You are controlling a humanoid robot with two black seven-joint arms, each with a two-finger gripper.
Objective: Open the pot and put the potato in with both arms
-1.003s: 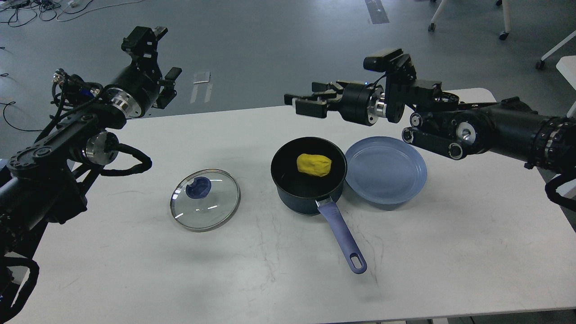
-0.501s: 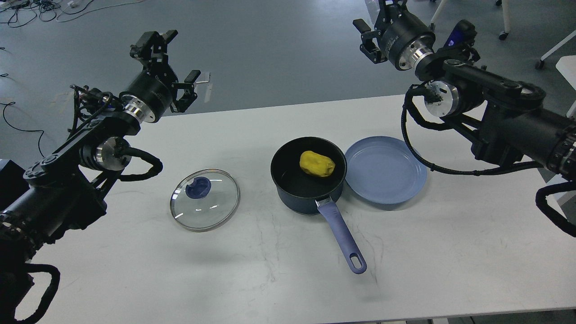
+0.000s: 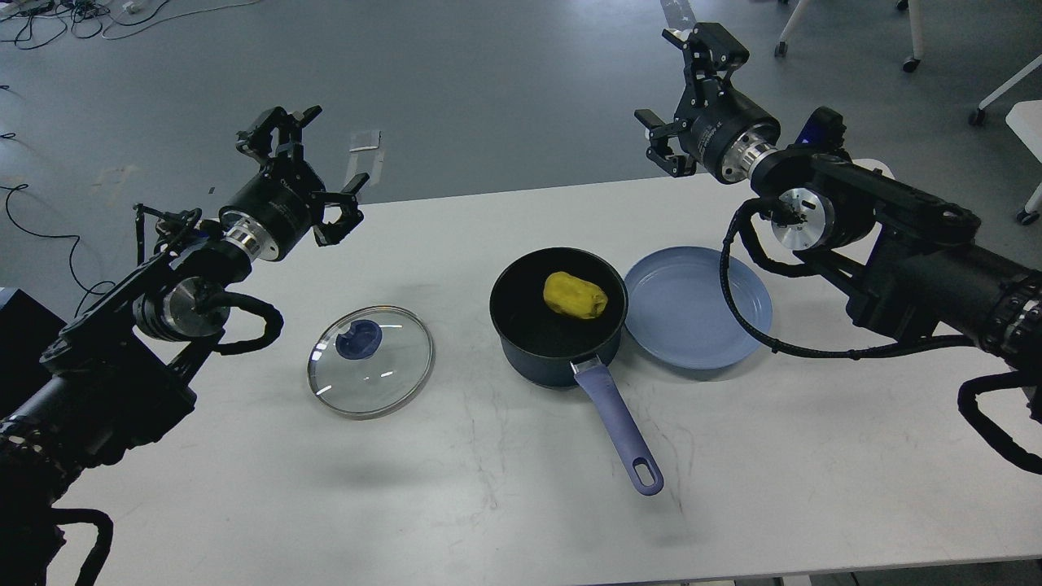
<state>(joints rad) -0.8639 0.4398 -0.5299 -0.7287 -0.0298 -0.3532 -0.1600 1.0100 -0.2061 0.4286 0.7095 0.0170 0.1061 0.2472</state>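
The dark blue pot [image 3: 521, 346] stands uncovered at the table's middle, its blue handle [image 3: 623, 431] pointing toward me. The yellow potato [image 3: 575, 295] lies inside the pot, toward its far right side. The glass lid [image 3: 371, 360] with a blue knob lies flat on the table to the left of the pot. My left gripper [image 3: 316, 165] is open and empty, raised above the table's far left, well away from the lid. My right gripper [image 3: 679, 94] is open and empty, raised beyond the table's far edge, up and right of the pot.
An empty blue plate [image 3: 698, 308] lies against the pot's right side. The white table [image 3: 814, 456] is bare toward me. Chair legs [image 3: 912, 41] and cables [image 3: 49, 16] are on the grey floor beyond the table.
My right gripper, open over the pot a second ago, has lifted and drawn back to the far right. The potato has settled slightly to the right. My left gripper has shifted right and lower.
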